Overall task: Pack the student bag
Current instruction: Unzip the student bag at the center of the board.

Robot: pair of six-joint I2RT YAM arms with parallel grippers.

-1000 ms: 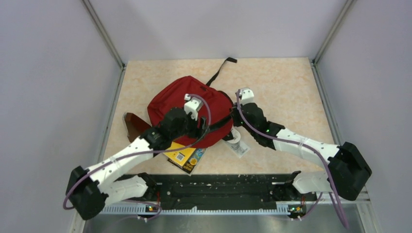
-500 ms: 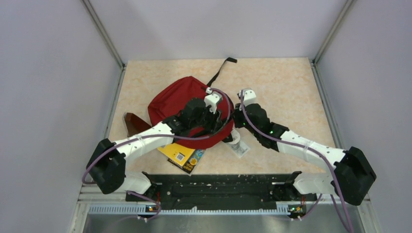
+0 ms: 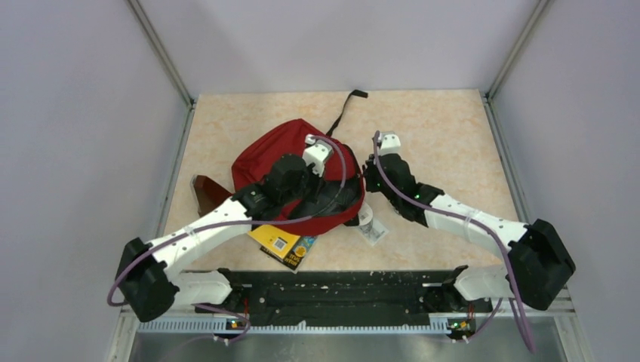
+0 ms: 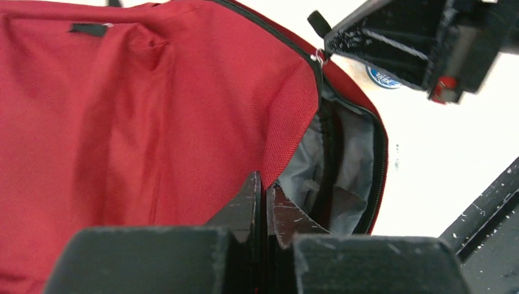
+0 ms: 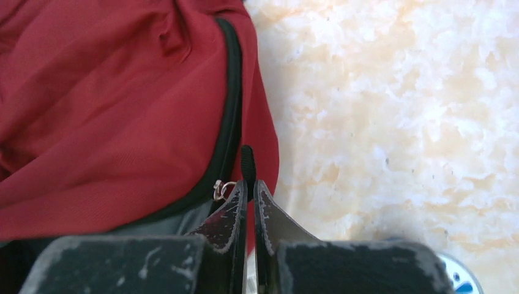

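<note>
The student bag (image 3: 275,154), a red backpack, lies mid-table with its zipper partly undone and grey lining (image 4: 352,153) showing. My left gripper (image 4: 264,184) is shut on the red fabric edge of the bag's mouth. My right gripper (image 5: 250,187) is shut on the black zipper pull tab (image 5: 247,160) at the bag's right side, next to the small metal ring (image 5: 224,188). In the left wrist view the right gripper's fingers (image 4: 392,43) hold that pull (image 4: 316,21) at the top of the opening.
A yellow book (image 3: 287,243) sticks out from under the bag's near edge. A brown pouch (image 3: 205,193) lies to the bag's left. A small white item with a blue label (image 3: 370,226) lies to its right. A black strap (image 3: 343,111) trails toward the back.
My left gripper swung right over the bag, then closed on the edge of its opening. The right gripper has stayed shut on the zipper pull, shifting only slightly.
</note>
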